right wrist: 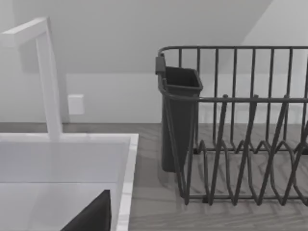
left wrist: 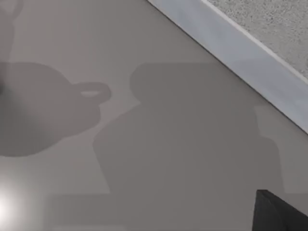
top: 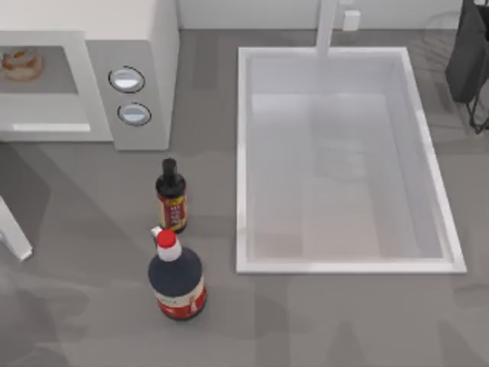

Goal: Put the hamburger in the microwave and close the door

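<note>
Matte black angular pincer part (left wrist: pixel 279 211), dark wedge-shaped pincer edge (right wrist: pixel 94 216), no markings

Kitchen: sink (top: pixel 244 153) with faucet (right wrist: pixel 45 72), microwave (top: pixel 145 46), dish rack (right wrist: pixel 240 125), sauce bottles (top: pixel 176 275) on counter

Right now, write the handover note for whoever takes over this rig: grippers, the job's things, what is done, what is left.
Left gripper: a dark corner of it shows low over bare table.
Right gripper: in front of the sink's right side, facing the dish rack.
Hamburger: inside the microwave.
Door: appears swung open, its pale edge at the top view's left side.
Done: hamburger is in.
Left: close the door, probably with the left arm, which is on that side.
</note>
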